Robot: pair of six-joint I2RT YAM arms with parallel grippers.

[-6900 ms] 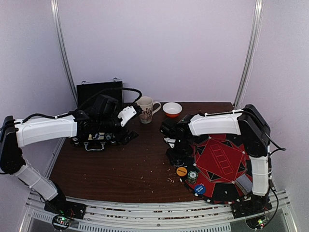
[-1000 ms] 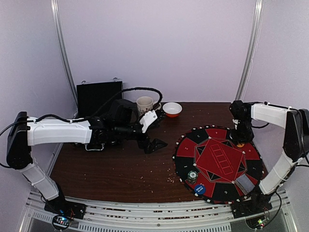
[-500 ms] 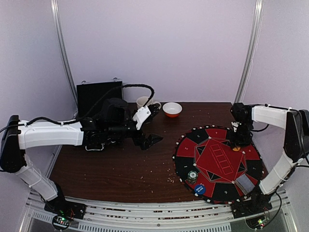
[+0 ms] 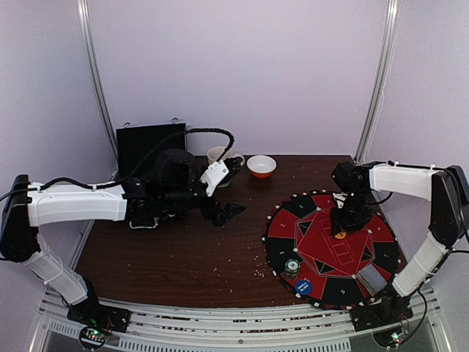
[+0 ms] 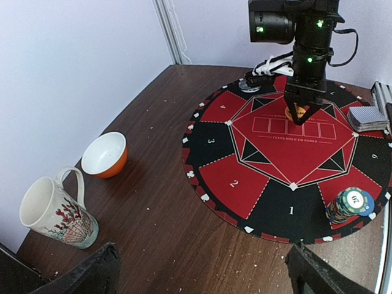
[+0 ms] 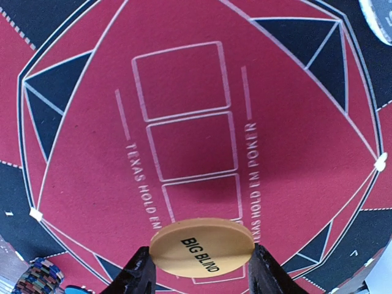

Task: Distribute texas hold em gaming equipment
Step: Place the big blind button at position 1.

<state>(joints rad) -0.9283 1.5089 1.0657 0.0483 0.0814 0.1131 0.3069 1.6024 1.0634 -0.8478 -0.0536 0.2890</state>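
Orange BIG BLIND disc point(image 6: 203, 247) hangs pinched in the right tool point(image 6: 203, 264) above the red mat point(image 6: 184, 92).

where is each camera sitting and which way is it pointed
Top external: high behind the bases, looking down; left arm and right arm show.
Left wrist: low over the table, facing the poker mat; the open left claw frames the bottom.
Right wrist: looking down onto the mat; right claw grips the Big Blind disc.
Shared: all three show that disc.

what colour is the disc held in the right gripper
Orange-tan disc with black BIG BLIND lettering; shows best in the right wrist view.
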